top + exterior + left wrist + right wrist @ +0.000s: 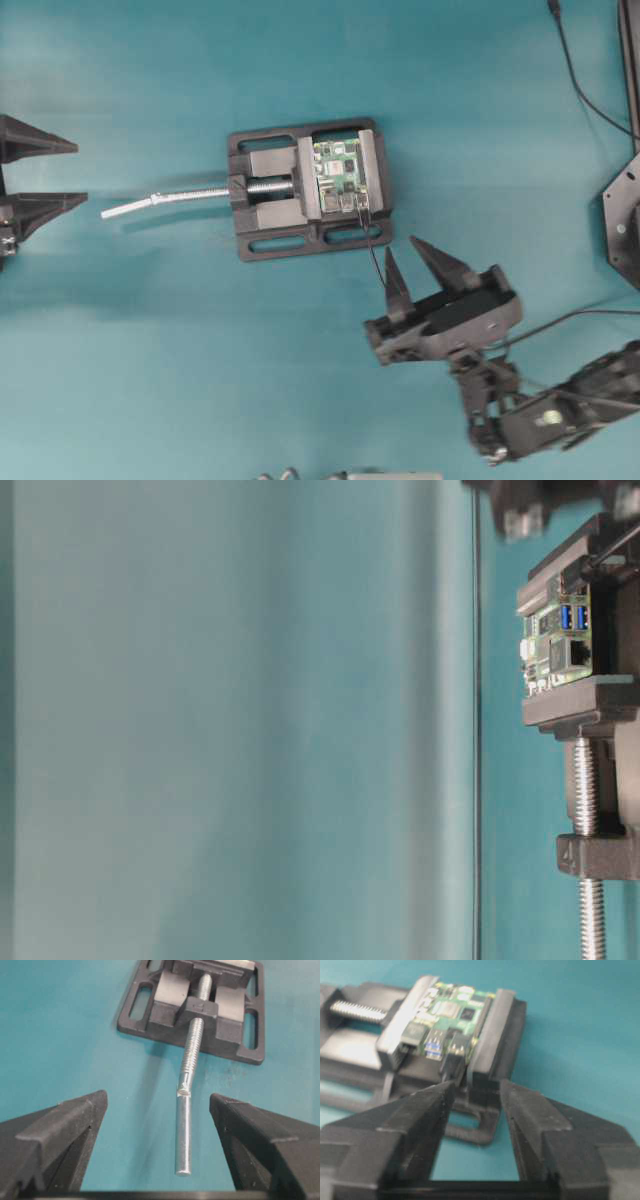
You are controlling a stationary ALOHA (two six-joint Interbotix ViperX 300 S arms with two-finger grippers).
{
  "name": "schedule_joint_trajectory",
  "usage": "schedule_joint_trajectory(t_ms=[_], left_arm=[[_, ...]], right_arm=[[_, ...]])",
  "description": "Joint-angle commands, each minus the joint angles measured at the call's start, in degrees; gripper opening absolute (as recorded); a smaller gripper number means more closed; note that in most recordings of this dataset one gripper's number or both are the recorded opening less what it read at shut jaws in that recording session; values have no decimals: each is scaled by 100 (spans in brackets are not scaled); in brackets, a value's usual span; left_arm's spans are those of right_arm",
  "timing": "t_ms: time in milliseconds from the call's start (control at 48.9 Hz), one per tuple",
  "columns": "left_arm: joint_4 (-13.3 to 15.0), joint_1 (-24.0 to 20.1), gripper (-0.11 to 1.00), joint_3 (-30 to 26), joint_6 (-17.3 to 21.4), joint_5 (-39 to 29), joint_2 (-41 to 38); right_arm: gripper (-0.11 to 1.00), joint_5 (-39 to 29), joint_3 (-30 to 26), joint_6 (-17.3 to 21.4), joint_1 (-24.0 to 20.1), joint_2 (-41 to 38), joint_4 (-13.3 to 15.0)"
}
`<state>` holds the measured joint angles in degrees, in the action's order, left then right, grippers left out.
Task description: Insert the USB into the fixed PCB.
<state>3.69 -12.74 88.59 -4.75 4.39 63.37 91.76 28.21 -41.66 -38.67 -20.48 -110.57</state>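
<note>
Black USB [454,1064] beyond right pincer [475,1097]

My right wrist view is blurred: the USB [454,1066] at the fixed PCB [451,1010] shows only as a dark lump. The table-level view crops the vise [590,705], and overhead cuts my left gripper [35,175] at the edge.
</note>
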Motion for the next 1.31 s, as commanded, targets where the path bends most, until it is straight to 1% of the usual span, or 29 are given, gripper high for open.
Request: schedule_joint_trajectory(t_ms=[0,61,102,143,205,266,348,532,552,655,736,880,982,1043,1105,1145,1289], left_arm=[[0,0,99,-62,-70,26,-35],[0,0,99,-62,-70,26,-35],[0,-9,99,-70,-70,26,-35],[0,-9,99,-62,-70,26,-35],[0,-9,99,-62,-70,26,-35],[0,-9,99,-70,-70,26,-35],[0,-9,99,-62,-70,26,-35],[0,0,99,-70,-70,26,-26],[0,-9,99,-62,-70,26,-35],[0,0,99,-62,-70,26,-26],[0,-9,99,-62,-70,26,-26],[0,-9,99,-62,-70,26,-26],[0,-9,99,-70,-70,26,-35],[0,-9,99,-62,-70,26,-26],[0,-9,99,-62,-70,26,-26],[0,-9,99,-62,-70,26,-26],[0,-9,99,-62,-70,26,-26]], right_arm=[[59,-343,360,88,-123,598,44],[61,-747,703,193,-193,905,79],[60,-1011,932,220,-229,1116,132],[60,-1283,1213,211,-237,1389,237],[60,-1450,1503,193,-237,1679,431],[61,-1556,1811,185,-237,1978,721],[61,-1784,2294,220,-149,2417,1204],[61,-2927,3410,158,404,3700,2259],[61,-3059,3577,149,483,3911,2408],[61,-3234,4061,44,580,4491,2769],[62,-3261,4395,-44,580,4904,2927],[65,-3357,4948,-158,598,5739,3032],[73,-3516,5282,-211,642,6460,3032],[79,-3639,5432,-325,703,6970,3023],[83,-3691,5546,-527,738,7330,3023],[83,-3700,5616,-694,738,7515,3032],[82,-3639,5810,-1591,747,7893,3032]])
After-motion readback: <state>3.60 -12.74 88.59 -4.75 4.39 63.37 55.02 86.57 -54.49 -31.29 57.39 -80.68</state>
